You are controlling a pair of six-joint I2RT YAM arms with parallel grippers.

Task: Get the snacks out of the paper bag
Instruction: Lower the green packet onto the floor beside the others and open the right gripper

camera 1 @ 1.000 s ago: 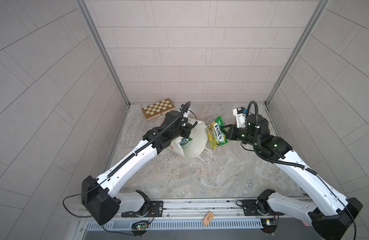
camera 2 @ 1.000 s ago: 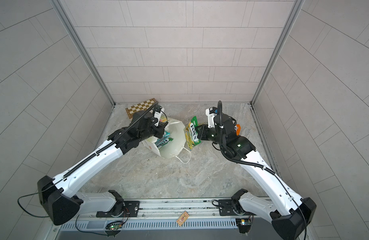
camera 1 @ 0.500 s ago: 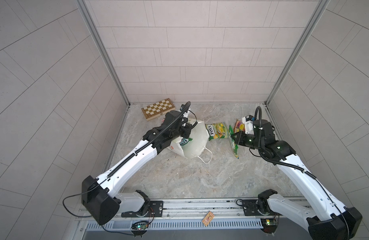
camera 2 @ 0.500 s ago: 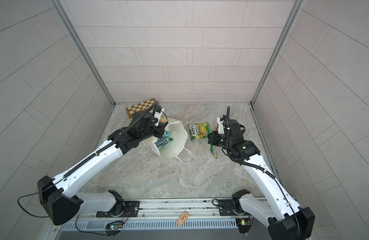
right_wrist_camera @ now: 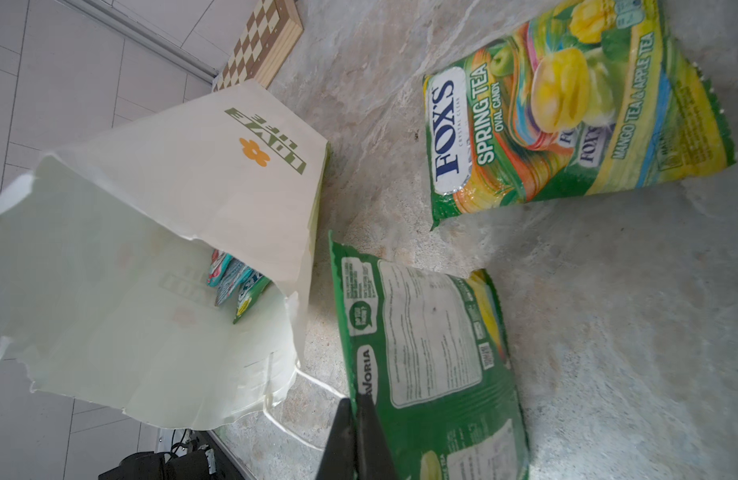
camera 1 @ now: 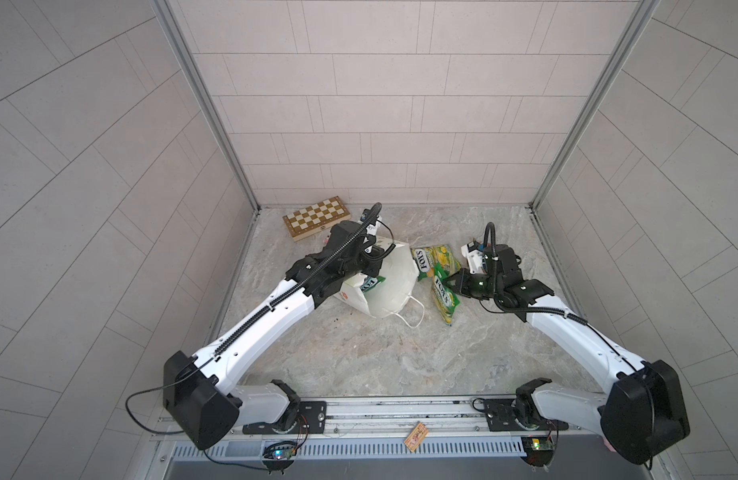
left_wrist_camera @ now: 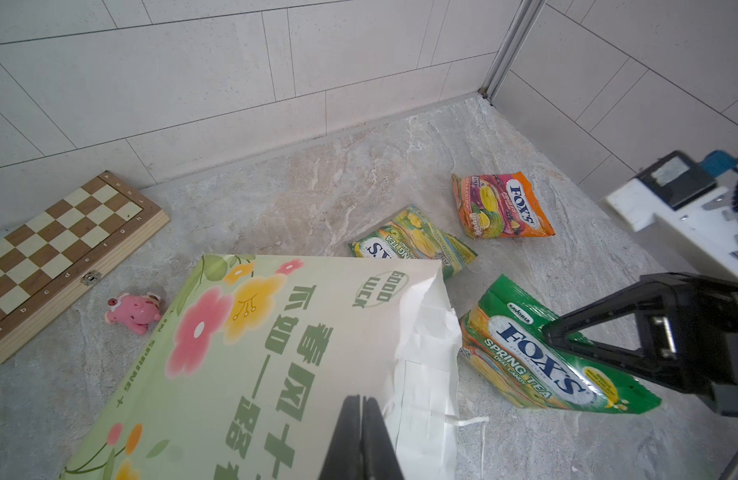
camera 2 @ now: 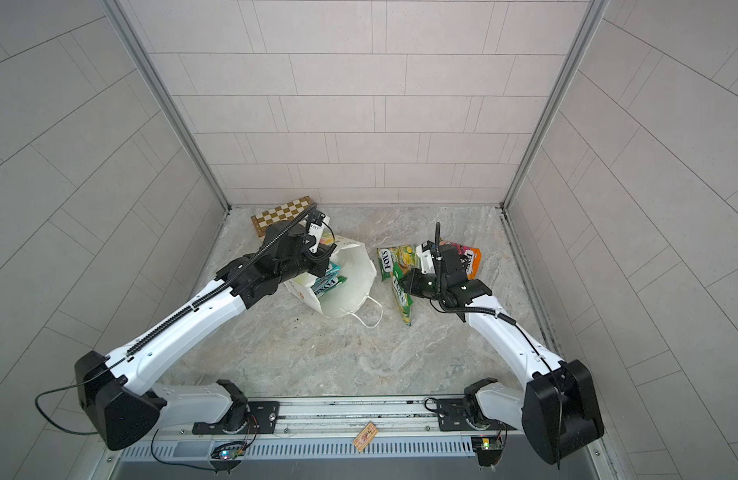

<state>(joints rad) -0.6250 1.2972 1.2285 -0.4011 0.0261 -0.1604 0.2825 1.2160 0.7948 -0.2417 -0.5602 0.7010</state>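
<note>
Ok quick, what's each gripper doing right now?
Left gripper: closed, pinching the paper bag wall.
Right gripper: closed on the green snack packet edge.

The paper bag [camera 1: 394, 286] lies tipped on the marble tabletop [camera 1: 359, 353] with its mouth gaping toward four o'clock. A cord handle [camera 1: 415, 318] trails out, and a teal packet [camera 1: 371, 284] shows inside. The left pincer [camera 1: 371, 266] sits at the bag's ten o'clock rim. At the bag's three o'clock, the right pincer [camera 1: 453, 284] clamps a green packet [camera 1: 445, 301]. A second green-yellow packet [camera 1: 435, 257] lies flat at one o'clock. A chessboard [camera 1: 317, 218] rests by the far wall at eleven o'clock.
</note>
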